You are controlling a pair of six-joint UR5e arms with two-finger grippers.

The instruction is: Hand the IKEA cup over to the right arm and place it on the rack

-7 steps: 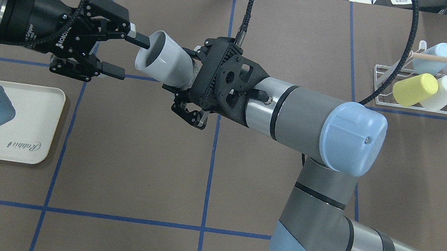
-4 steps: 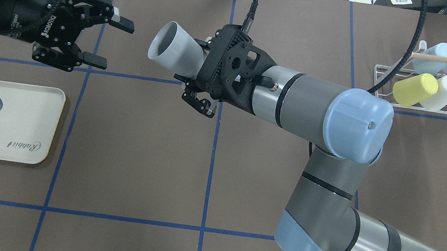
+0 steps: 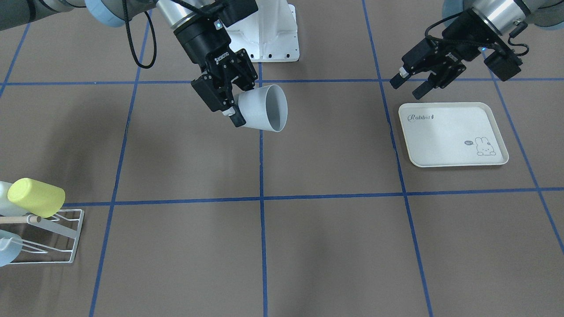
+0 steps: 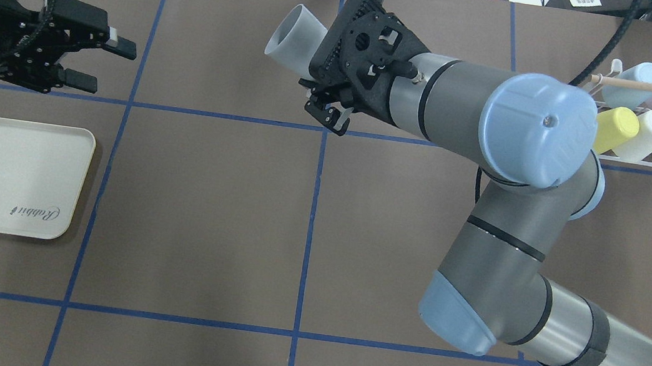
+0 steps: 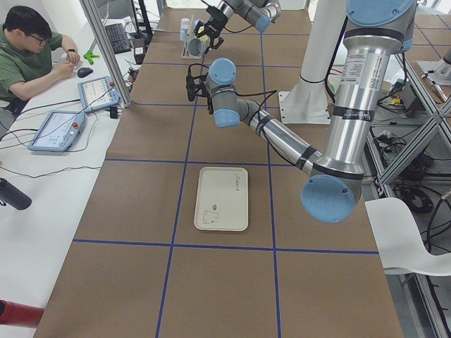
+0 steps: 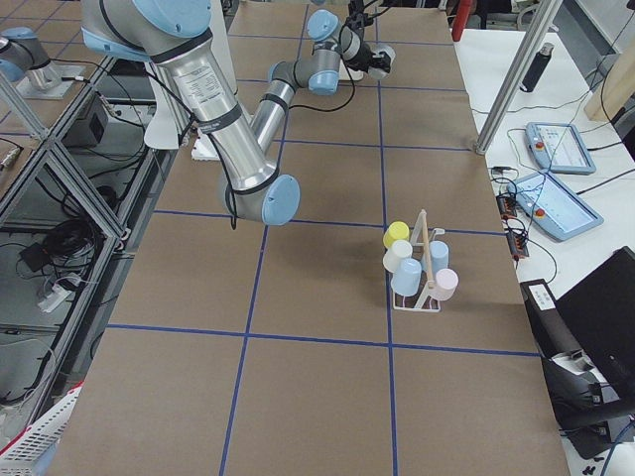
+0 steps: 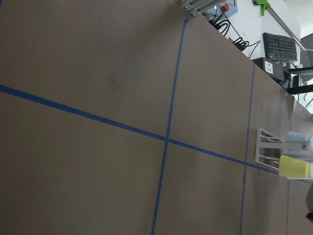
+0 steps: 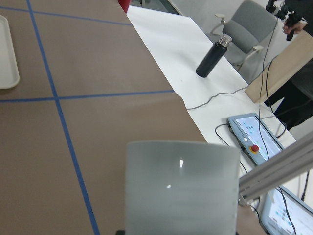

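Cup (image 3: 263,108): pale grey, smooth and tapered, with a mouth wider than its base. The right gripper (image 3: 233,110) is clamped on the narrow base end and holds the cup in the air over the middle of the table, well apart from the rack (image 3: 78,233). The left gripper (image 3: 407,86) hangs empty near the tray (image 3: 445,132), fingers spread. The cup lies about level, its long axis sideways, with the mouth facing the robot's left and slightly away from the robot.
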